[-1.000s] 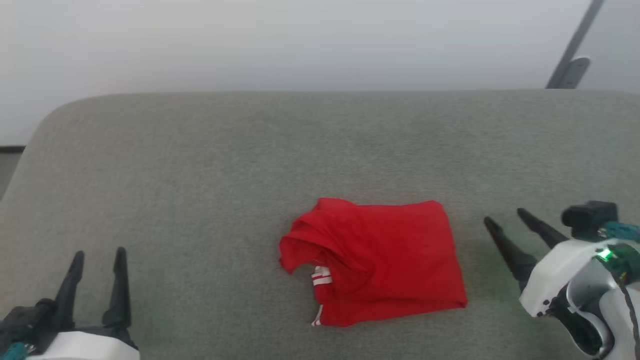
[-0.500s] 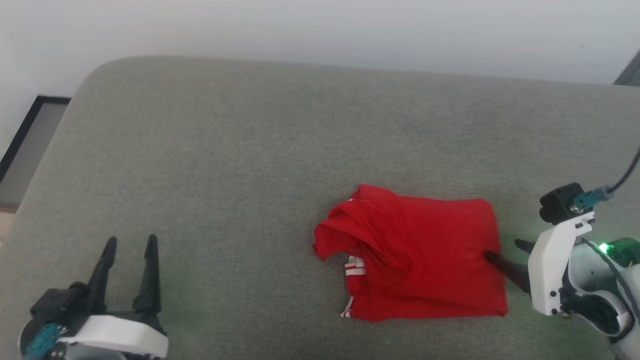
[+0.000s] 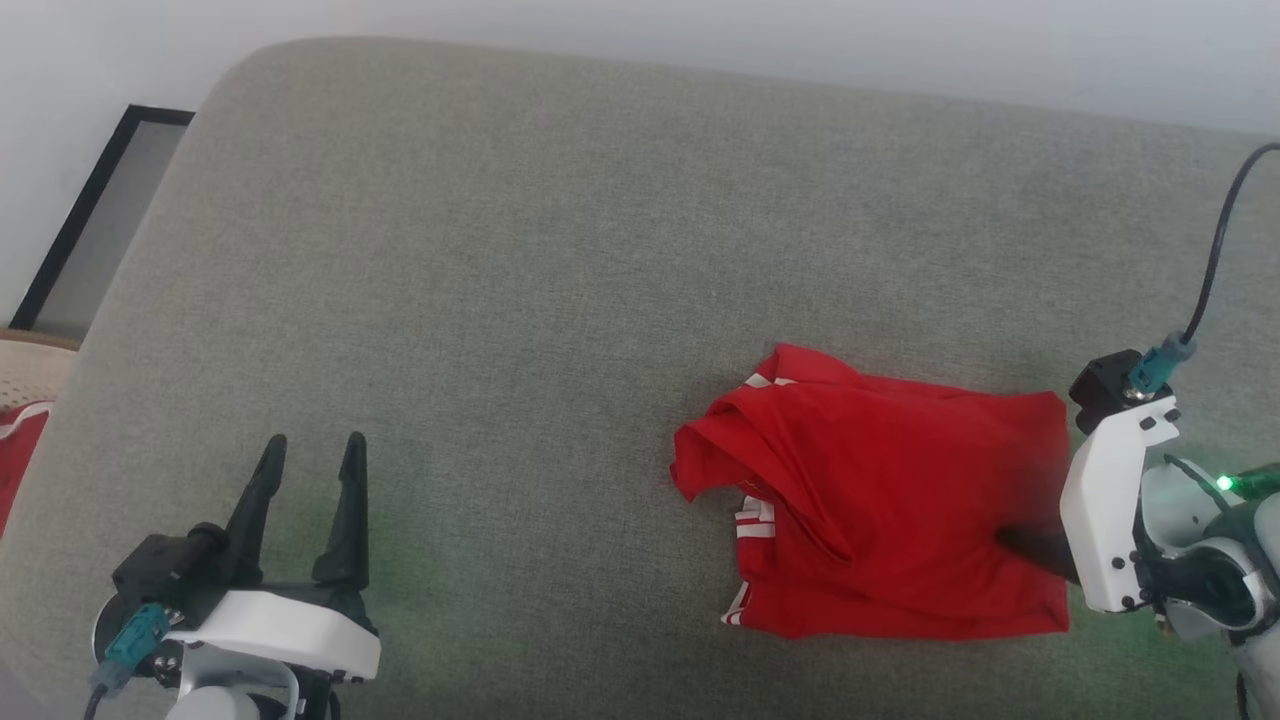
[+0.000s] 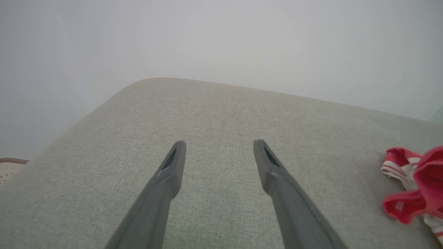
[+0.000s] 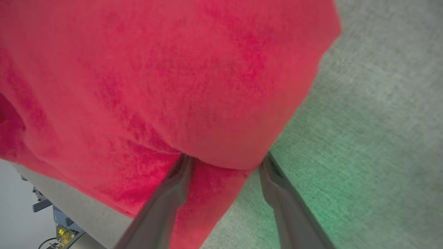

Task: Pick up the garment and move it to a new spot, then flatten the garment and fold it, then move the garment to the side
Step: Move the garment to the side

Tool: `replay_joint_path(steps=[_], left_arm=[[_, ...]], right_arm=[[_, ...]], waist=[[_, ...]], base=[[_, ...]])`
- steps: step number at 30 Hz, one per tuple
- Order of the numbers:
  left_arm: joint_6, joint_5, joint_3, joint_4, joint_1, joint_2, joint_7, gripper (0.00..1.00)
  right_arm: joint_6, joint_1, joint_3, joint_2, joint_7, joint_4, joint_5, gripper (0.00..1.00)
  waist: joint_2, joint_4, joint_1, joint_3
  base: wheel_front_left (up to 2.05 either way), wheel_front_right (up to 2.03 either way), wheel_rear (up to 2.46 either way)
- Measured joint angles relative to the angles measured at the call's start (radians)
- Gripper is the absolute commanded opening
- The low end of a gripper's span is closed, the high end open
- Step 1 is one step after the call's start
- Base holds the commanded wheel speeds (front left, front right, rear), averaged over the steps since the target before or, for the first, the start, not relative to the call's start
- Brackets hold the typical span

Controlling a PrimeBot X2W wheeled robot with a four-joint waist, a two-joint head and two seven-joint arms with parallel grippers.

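The garment [image 3: 900,500] lies folded into a rough red rectangle on the grey cushion [image 3: 550,250], with striped white trim showing at its left side. My right gripper [image 3: 1020,535] is at the garment's right edge, low on the cushion. In the right wrist view its fingers stand apart, and a fold of red cloth [image 5: 173,86] lies between the tips of the right gripper [image 5: 224,162]. My left gripper [image 3: 312,440] is open and holds nothing, well left of the garment. In the left wrist view the left gripper [image 4: 218,143] points across bare cushion, with the garment [image 4: 422,186] at the right edge.
The cushion's rounded back-left corner is near a black-framed panel [image 3: 100,220]. A woven beige surface [image 3: 35,365] and a piece of red cloth [image 3: 15,450] sit past the cushion's left edge. A dark cable [image 3: 1215,240] rises from my right wrist.
The head camera has tilted down and shifted. My right gripper has moved left from beside the garment to its right edge, one fingertip now on the cloth. The left gripper stays open.
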Motion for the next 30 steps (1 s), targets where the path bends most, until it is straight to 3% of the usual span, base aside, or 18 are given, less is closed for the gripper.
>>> replay_joint_path(steps=[1,10,19,30], left_arm=[[0.000,0.000,-0.001,0.002,-0.002,0.000,0.000,1.00],[0.000,0.000,0.010,-0.013,-0.021,0.006,0.000,1.00],[0.000,0.019,-0.014,-0.048,-0.066,0.013,0.000,1.00],[0.000,0.053,-0.098,-0.074,-0.183,0.022,0.000,1.00]], right_arm=[[0.000,-0.001,0.000,-0.001,0.003,-0.007,-0.005,0.00],[0.001,-0.014,-0.063,0.009,-0.015,-0.049,-0.034,0.00],[0.001,-0.087,-0.140,-0.060,-0.062,-0.066,-0.057,0.00],[0.001,-0.238,-0.166,-0.147,-0.180,0.053,-0.077,0.00]], waist=[[0.0000,0.001,0.0000,0.002],[0.0000,-0.030,0.0000,0.011],[0.0000,-0.103,0.0000,0.036],[0.0000,-0.235,0.0000,0.101]], base=[[0.00,0.00,0.00],[0.00,0.00,0.00],[0.00,0.00,0.00],[0.00,0.00,0.00]])
